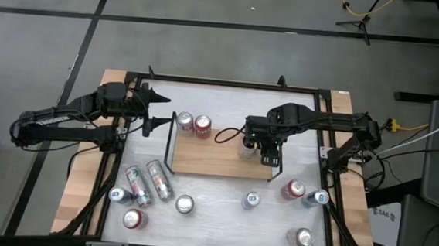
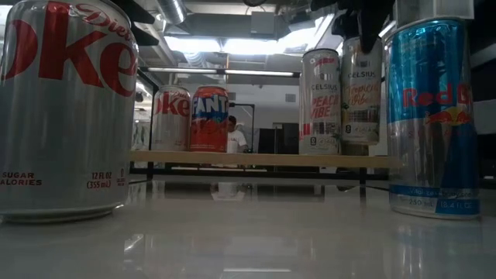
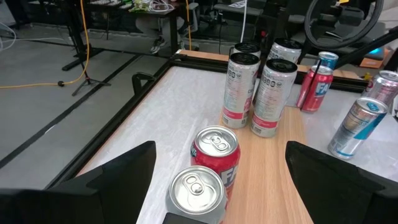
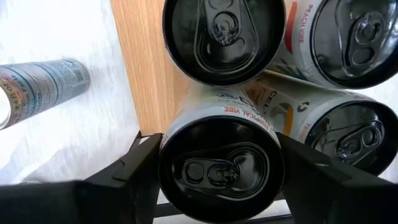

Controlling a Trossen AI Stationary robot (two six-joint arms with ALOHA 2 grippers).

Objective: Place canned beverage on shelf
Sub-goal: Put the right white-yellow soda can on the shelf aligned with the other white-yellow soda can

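Observation:
The shelf [image 1: 217,160] is a light wooden board with black rails at its short ends. At its left end a Diet Coke can [image 1: 184,121] and a Fanta can [image 1: 202,125] stand upright. At its right end stand three Celsius cans [image 4: 224,37]. A fourth Celsius can [image 4: 221,168] is at the near right corner, by the rail. My right gripper [image 1: 268,151] points down over it and is shut on it. My left gripper [image 1: 162,111] waits open, left of the shelf, holding nothing. My right gripper pinches the Celsius can's upper side wall [image 4: 166,155] between its two fingers [image 4: 130,174], one on the can's near side and one on its far side. The fingers come from above, pointing down. The can [image 2: 361,93] hangs upright, its base a little above the board.
Loose cans are spread over the white table near the shelf: two lie flat [image 1: 148,182] at the left, others stand [image 1: 185,205], [image 1: 251,200], [image 1: 294,190], [image 1: 302,237]. Close to the low camera stand a Diet Coke can [image 2: 66,108] and a Red Bull can [image 2: 430,116]. A person [image 2: 232,132] is far behind.

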